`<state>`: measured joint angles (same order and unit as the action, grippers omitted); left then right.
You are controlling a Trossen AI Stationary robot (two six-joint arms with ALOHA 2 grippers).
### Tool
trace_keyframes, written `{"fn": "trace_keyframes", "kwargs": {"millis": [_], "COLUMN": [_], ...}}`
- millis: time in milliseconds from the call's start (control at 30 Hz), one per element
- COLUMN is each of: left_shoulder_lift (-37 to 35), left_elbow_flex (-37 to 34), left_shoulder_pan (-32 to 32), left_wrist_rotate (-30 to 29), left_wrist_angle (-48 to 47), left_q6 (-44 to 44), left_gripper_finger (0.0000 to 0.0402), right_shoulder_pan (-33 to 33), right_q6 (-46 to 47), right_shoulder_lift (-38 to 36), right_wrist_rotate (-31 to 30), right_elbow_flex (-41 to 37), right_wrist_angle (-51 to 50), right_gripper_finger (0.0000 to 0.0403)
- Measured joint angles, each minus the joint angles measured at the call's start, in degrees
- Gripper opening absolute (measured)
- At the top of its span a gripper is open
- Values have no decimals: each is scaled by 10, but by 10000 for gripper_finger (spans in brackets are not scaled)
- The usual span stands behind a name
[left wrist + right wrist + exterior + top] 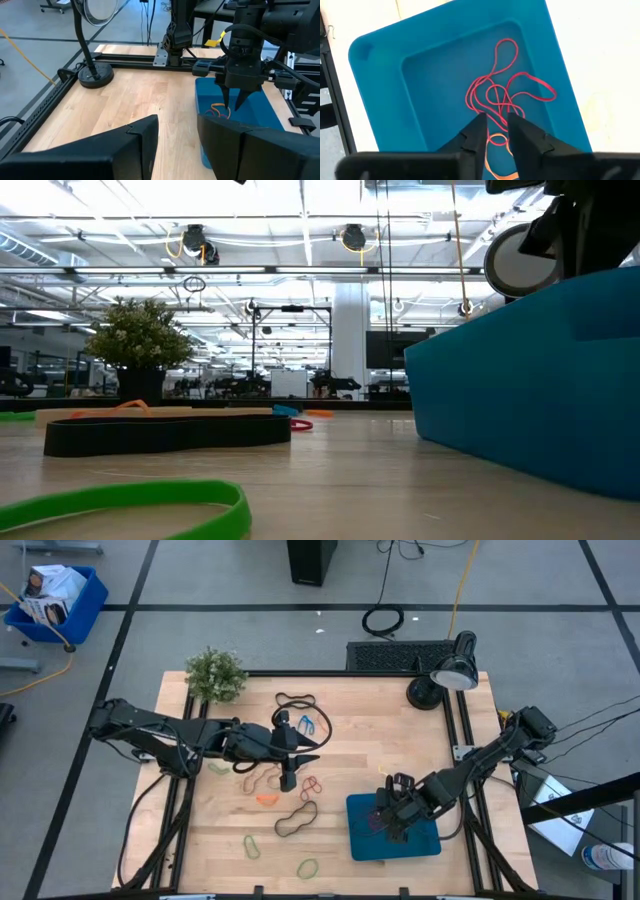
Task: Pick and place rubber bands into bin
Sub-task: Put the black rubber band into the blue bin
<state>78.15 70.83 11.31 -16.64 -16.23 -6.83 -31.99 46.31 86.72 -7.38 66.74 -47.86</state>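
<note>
The teal bin [393,827] lies on the table's near right part. Inside it sits a tangle of red rubber bands [502,90] and an orange one [497,167]. My right gripper [497,132] points steeply down into the bin, its fingers a little apart and open over those bands. More rubber bands lie loose on the wood: black [296,820], red [312,783], orange [266,799], green [251,846], blue [305,723]. My left gripper [177,145] hangs open over the table's middle [303,752], with nothing between its fingers. My right gripper's fingertips [479,131] stand from above right over the red and orange bands on the bin's floor. I cannot tell whether they touch the strands. The bands lie slack on the floor, and none is lifted.
A potted plant [215,673] stands at the far left corner. A desk lamp [450,670] stands at the far right on a round base [422,693]. Black frame rails [462,740] run along the table's sides. In the low view a black band [165,433] and a green band [120,505] lie close.
</note>
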Motion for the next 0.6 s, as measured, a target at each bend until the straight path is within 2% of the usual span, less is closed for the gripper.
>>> {"fn": "trace_keyframes", "kwargs": {"millis": [267,500,600], "left_shoulder_lift": [0,0,0], "left_elbow_flex": [0,0,0], "left_shoulder_pan": [0,0,0], "left_wrist_rotate": [24,42,47], "left_wrist_angle": [-3,-6,-32], "left_q6": [-8,-14,-3], "left_gripper_finger": [145,145,145], "right_shoulder_pan": [8,42,63], "right_q6": [-16,-64,-88], "right_shoulder_lift": [-36,-86,-93], "right_wrist_rotate": [-16,-98,-108], "right_elbow_flex": [0,0,0], "right_wrist_angle": [12,40,52], "right_gripper_finger": [126,124,121]}}
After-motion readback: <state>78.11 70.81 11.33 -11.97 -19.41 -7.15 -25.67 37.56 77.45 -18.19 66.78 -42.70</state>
